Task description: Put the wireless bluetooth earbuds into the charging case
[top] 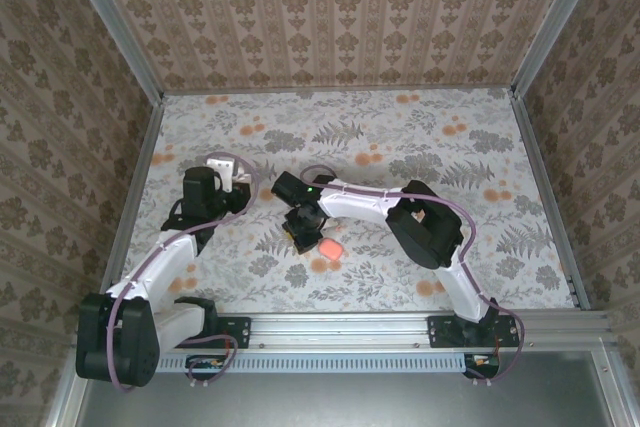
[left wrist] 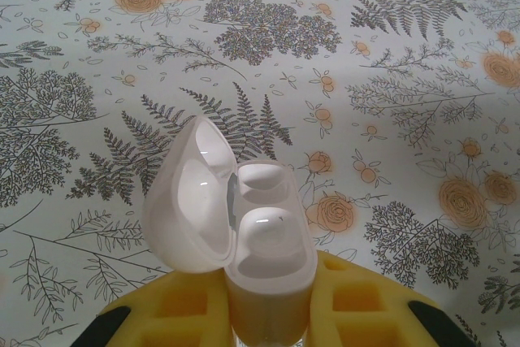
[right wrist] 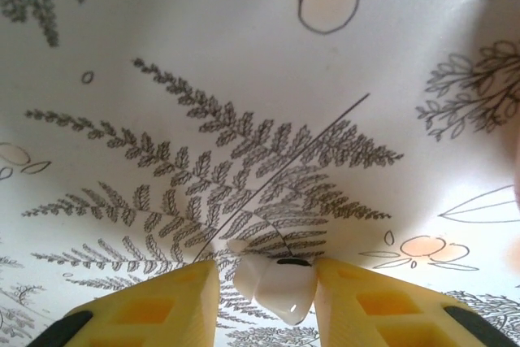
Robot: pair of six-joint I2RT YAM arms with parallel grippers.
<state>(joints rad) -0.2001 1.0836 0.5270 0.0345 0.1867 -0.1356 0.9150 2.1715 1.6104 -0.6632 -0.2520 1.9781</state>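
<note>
The earbud (right wrist: 276, 286) nearest your right claw (right wrist: 268, 274) is a small white piece with a dark spot at its top. It lies low against the fern-printed worktop (top: 450, 247), between the two yellow pads (right wrist: 162, 310). The right-hand pad sits against it, and on the other side a thin strip of pattern seems to show. You cannot tell whether that claw is pinching the earbud or merely standing around it.

In the top view this claw points down at the middle of the worktop. A small pinkish-red object (top: 328, 247) lies just beside it on the near side, too blurred for you to name.

The charging case (left wrist: 264, 249) is white and glossy, and it is well apart from the earbud, over on the left side of the worktop. Your left claw (left wrist: 268, 302) is pressed together on the case's lower body and holds it upright above the cloth. The lid (left wrist: 191, 201) is swung open to the left of the wrist view, so both wells are exposed. The nearer well is an empty, shaded hollow.
</note>
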